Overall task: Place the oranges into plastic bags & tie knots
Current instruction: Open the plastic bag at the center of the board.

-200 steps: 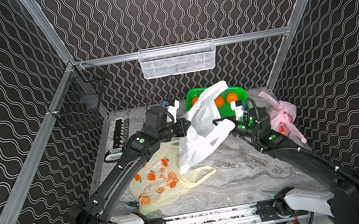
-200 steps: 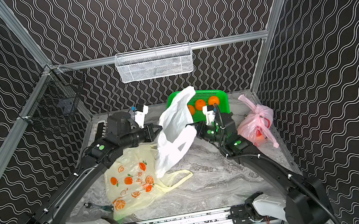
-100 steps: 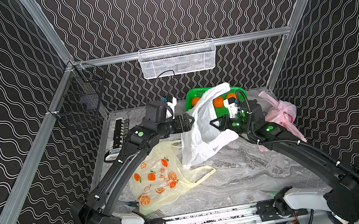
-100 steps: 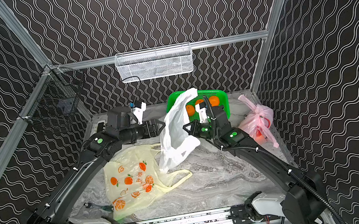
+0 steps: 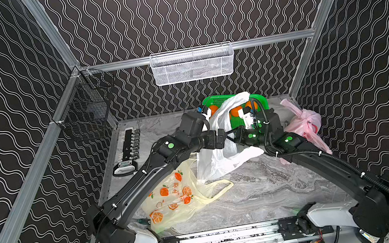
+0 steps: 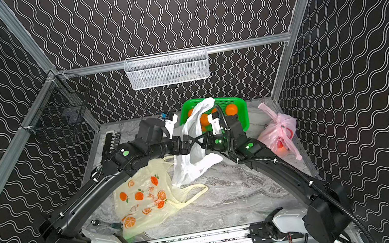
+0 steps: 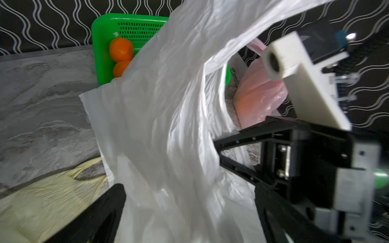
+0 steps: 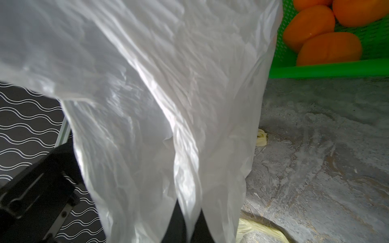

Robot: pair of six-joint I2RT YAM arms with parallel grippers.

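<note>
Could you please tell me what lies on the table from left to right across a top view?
On the table: socket set → pale yellow bag → white bag → pink bag.

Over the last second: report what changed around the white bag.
The left gripper let go of the white bag; its jaws now stand open around the film. The right gripper stayed shut on the bag, and the two grippers drew together. The yellow bag, the pink bag and the oranges in the green basket stayed put.
</note>
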